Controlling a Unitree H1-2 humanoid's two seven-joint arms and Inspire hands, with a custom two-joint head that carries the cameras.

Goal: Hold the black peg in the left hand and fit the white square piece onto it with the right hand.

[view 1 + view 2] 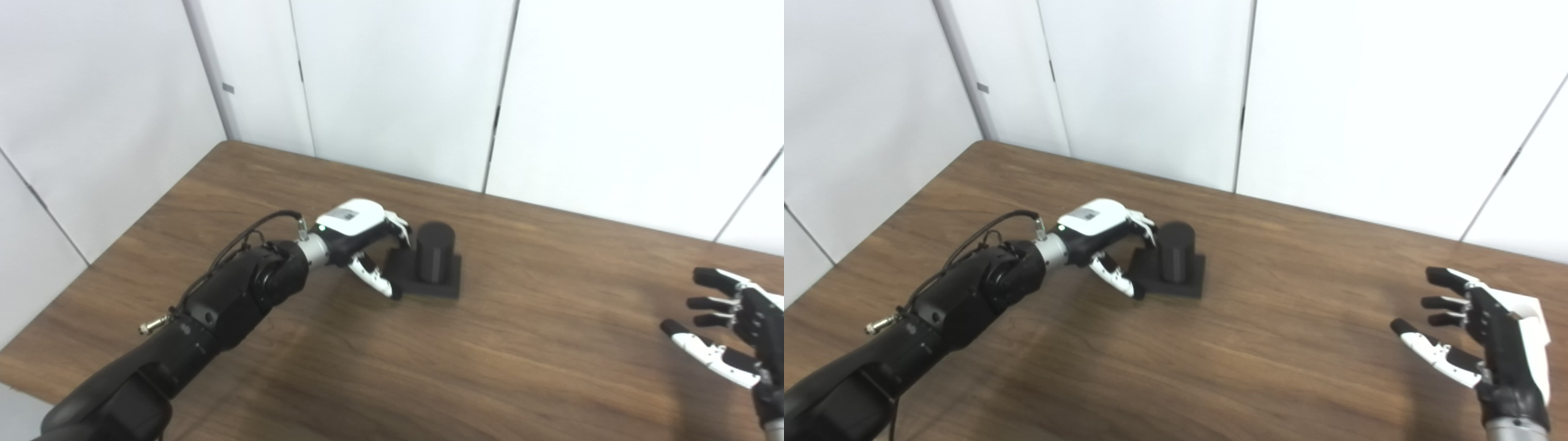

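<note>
From my remote station I saw the left robot hand (pixel 361 236) at the black peg (pixel 434 251), which stood upright on its square black base (pixel 429 277) near the middle of the worktop (pixel 520 343), its long axis vertical. The peg lay just to the right of that hand; the fingers (pixel 397 225) curled over the base's far-left corner and the thumb (pixel 375 277) reached its near-left corner, so the hand bracketed the base without, as far as I could tell, being clamped on it. I judged the hand part-open, the grip not yet made. The right robot hand (pixel 1476 343) hovered near the worktop's near-right corner, well apart from the peg, fingers spread and holding nothing. I could find the white square piece in the right eye view, a pale shape partly hidden behind the right hand. The wood between the two hands showed nothing in the way. Behind the worktop's far edge stood plain white wall panels (pixel 392 79). In my judgement the next move turned on the left hand closing about the peg.
</note>
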